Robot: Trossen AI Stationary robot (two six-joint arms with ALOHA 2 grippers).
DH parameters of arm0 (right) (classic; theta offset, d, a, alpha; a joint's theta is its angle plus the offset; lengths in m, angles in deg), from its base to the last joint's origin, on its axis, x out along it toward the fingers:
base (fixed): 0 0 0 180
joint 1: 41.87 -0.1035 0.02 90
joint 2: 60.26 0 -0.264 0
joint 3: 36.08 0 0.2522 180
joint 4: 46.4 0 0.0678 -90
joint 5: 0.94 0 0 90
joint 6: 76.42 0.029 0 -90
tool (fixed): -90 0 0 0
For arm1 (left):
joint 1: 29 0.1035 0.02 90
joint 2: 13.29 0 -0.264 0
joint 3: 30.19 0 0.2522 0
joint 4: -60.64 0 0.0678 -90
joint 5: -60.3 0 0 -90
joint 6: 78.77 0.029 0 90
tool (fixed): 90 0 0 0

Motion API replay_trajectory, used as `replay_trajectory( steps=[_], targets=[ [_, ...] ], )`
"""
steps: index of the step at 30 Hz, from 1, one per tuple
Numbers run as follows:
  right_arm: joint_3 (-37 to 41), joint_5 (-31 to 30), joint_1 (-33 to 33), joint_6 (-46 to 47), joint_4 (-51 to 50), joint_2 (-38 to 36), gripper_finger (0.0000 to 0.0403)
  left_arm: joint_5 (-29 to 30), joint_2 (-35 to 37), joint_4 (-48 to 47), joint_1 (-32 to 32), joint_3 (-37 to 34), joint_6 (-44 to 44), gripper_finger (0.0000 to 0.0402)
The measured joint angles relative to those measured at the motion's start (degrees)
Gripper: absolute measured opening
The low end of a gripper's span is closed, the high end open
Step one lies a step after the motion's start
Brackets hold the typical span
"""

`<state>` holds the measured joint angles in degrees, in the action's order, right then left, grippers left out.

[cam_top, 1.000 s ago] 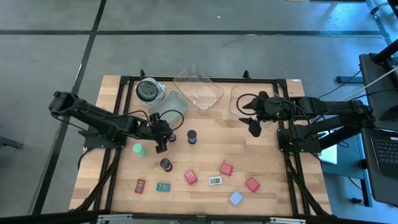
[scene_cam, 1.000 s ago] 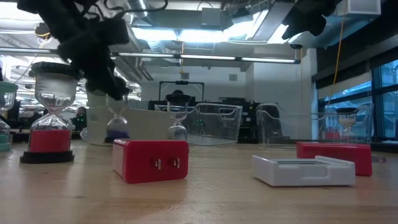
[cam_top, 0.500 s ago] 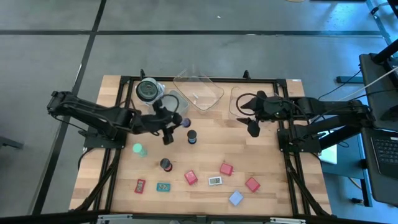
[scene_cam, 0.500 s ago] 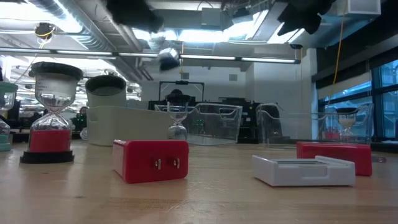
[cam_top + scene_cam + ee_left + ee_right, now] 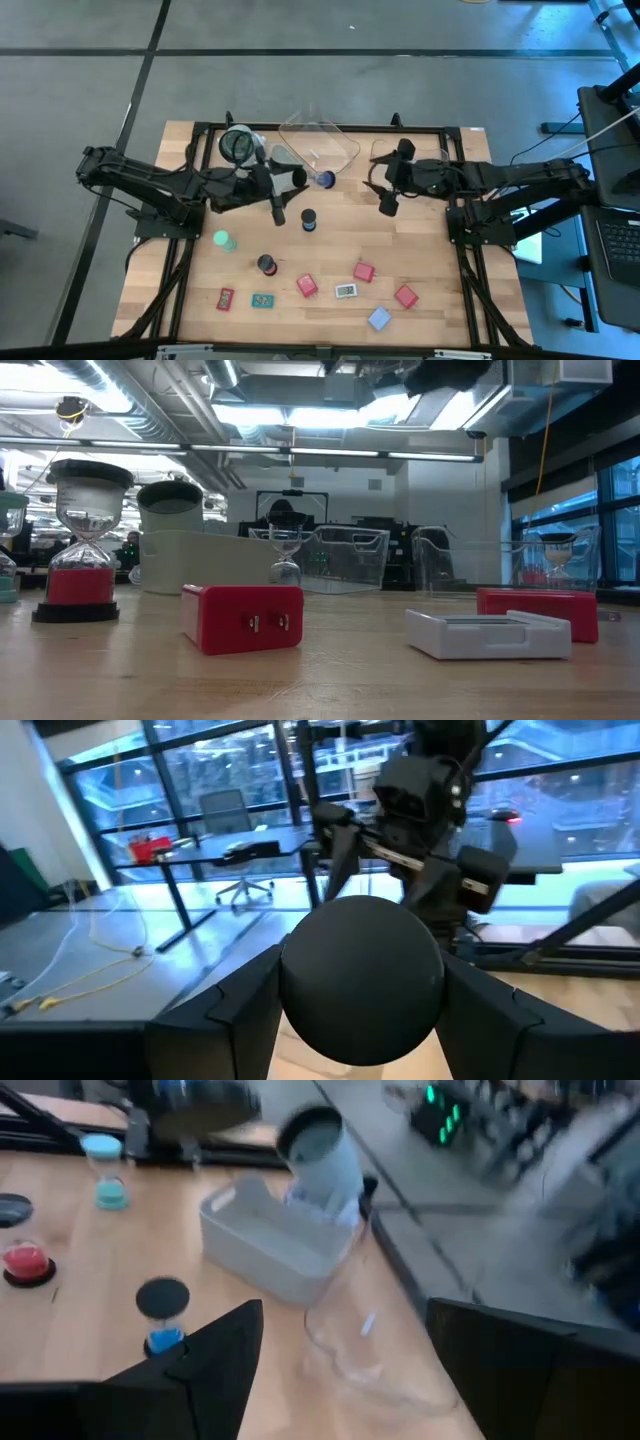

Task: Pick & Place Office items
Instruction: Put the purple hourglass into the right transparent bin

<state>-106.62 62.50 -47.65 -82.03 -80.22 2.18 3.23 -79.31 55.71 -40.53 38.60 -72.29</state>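
While carrying the blue-ended sand timer (image 5: pixel 322 179) tipped on its side, clamps it by one black end cap between the closed fingers of the left gripper (image 5: pixel 297 180). Hangs it above the table (image 5: pixel 430 250) at 12 o'clock from the table's middle, just at the 6 o'clock edge of the clear tray (image 5: pixel 345 140).

Looks like the carry step of one pick and place, probably bound for a handover to the right gripper. Calls next for holding it steady until the right gripper closes on its blue end, then letting go; risks a roll if dropped sideways.

Leaves plenty to fetch: a black-topped timer (image 5: pixel 308 220) with blue sand standing just at 6 o'clock of the carried one, a teal timer (image 5: pixel 224 240) toward 9 o'clock, a black-topped timer (image 5: pixel 266 264) with red sand toward 7 o'clock, and red blocks (image 5: pixel 364 271) and flat rectangles along the 6 o'clock side.

Shows the right gripper (image 5: pixel 385 203) toward 2 o'clock moving in on the carried timer, fingers spread, holding nothing.

Offers no readable brand, label or writing: only two small slots on the nearest red block (image 5: pixel 243 618), and a window on the white rectangle (image 5: pixel 488 632) too small to read
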Motion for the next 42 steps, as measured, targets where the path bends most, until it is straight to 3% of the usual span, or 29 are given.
replay_trajectory(
  steps=[4,9,12,16,21,24,30,42],
  targets=[
    [0.0,2.72,3.39,-4.01,-0.19,-1.43,0.0284,0.54,-2.05,3.26,0.04,0.0,1.35,0.0212],
    [2.56,13.66,9.38,-1.43,3.39,-4.14,0.0284,0.41,-5.48,10.28,0.41,0.0,2.79,0.0212],
    [9.14,19.13,9.7,-2.21,12.52,-5.03,0.0284,0.48,-7.8,16.21,0.97,-0.02,4.2,0.0212],
    [19.07,21.88,9.34,-1.42,29.42,-5.69,0.0284,0.05,-10.87,24.86,1.74,-0.01,6.8,0.0212],
    [28.3,26.57,9.32,1.75,58.71,-5.71,0.0284,-6.09,-13.82,33.54,2.82,0.0,6.52,0.0212],
    [30.53,28.81,9.34,3.55,67.68,-5.67,0.0284,-7.4,-15.22,38.24,3.02,-0.02,8.14,0.0212],
    [29.89,31.8,9.34,7.24,68.49,-5.61,0.0284,-13.11,-18.22,44.7,3.05,-0.02,9.46,0.0212],
    [26.62,38.16,9.32,12.13,67.55,-5.37,0.0284,-14.93,-21.38,50.3,5.19,-0.04,9.23,0.0212]
  ],
)
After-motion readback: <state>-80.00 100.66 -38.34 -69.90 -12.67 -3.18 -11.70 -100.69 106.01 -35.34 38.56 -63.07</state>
